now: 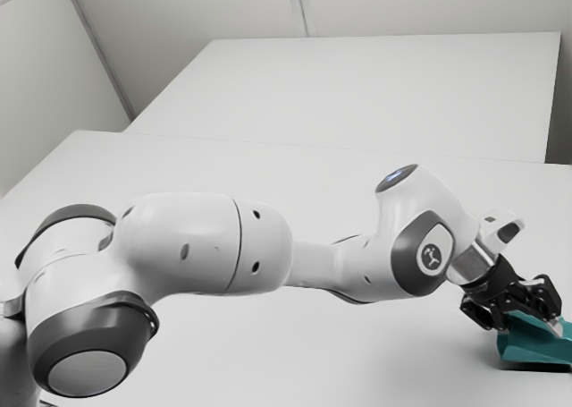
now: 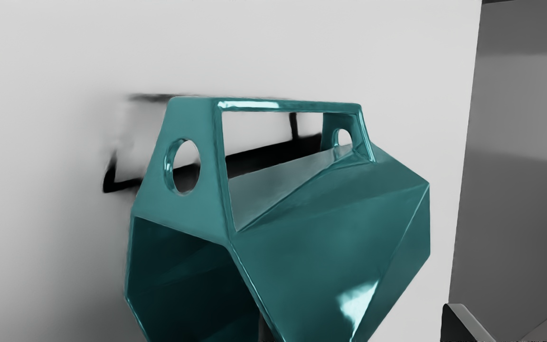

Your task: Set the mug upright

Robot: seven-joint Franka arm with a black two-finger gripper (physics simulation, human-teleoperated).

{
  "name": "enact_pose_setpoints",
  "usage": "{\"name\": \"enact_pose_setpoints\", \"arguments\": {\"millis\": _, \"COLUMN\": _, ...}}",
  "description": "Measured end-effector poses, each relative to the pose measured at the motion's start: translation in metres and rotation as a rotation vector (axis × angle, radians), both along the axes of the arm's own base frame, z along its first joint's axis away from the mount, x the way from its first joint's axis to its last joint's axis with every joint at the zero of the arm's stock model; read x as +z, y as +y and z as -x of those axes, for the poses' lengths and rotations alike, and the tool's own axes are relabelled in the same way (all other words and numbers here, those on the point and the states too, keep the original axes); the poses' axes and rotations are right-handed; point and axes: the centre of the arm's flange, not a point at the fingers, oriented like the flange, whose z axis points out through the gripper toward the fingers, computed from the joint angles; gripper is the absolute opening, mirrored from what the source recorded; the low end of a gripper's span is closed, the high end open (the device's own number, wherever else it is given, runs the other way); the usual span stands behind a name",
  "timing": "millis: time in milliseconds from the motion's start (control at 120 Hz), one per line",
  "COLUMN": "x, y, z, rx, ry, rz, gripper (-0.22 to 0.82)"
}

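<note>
No words or numbers are legible. Up from the tool (image 1: 534, 323), the dark joint cover (image 1: 407, 251) carries a pale round emblem (image 1: 431, 257); the nearby end cap (image 1: 408, 171) bears a bluish mark (image 1: 395, 177), too small to read.

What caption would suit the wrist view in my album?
Close-up of a faceted teal mug, its angular handle pierced by round holes, against a pale table.

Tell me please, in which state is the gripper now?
Gripper: open, holding nothing; its fingers stand apart at the teal mug, with a gap between one finger and the mug.
</note>
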Motion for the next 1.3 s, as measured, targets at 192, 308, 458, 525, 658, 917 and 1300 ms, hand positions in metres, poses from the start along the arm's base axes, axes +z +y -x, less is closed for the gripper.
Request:
{"name": "enact_pose_setpoints", "arguments": {"millis": 192, "x": 0.011, "y": -0.008, "z": -0.001, "rx": -0.030, "ry": -0.033, "rz": 0.018, "gripper": -0.01}}
{"name": "enact_pose_setpoints", "arguments": {"millis": 308, "x": 0.014, "y": -0.010, "z": 0.000, "rx": -0.043, "ry": -0.042, "rz": 0.020, "gripper": -0.08}}
{"name": "enact_pose_setpoints", "arguments": {"millis": 458, "x": 0.018, "y": -0.018, "z": 0.006, "rx": -0.064, "ry": -0.055, "rz": 0.025, "gripper": -0.14}}
{"name": "enact_pose_setpoints", "arguments": {"millis": 525, "x": 0.021, "y": -0.019, "z": 0.007, "rx": -0.074, "ry": -0.065, "rz": 0.023, "gripper": -0.15}}
{"name": "enact_pose_setpoints", "arguments": {"millis": 658, "x": 0.035, "y": -0.018, "z": 0.007, "rx": -0.098, "ry": -0.101, "rz": 0.013, "gripper": -0.16}}
{"name": "enact_pose_setpoints", "arguments": {"millis": 917, "x": 0.073, "y": 0.033, "z": -0.003, "rx": -0.135, "ry": -0.202, "rz": -0.096, "gripper": -0.17}}
{"name": "enact_pose_setpoints", "arguments": {"millis": 1300, "x": 0.120, "y": 0.224, "z": -0.057, "rx": -0.058, "ry": -0.239, "rz": -0.367, "gripper": -0.18}}
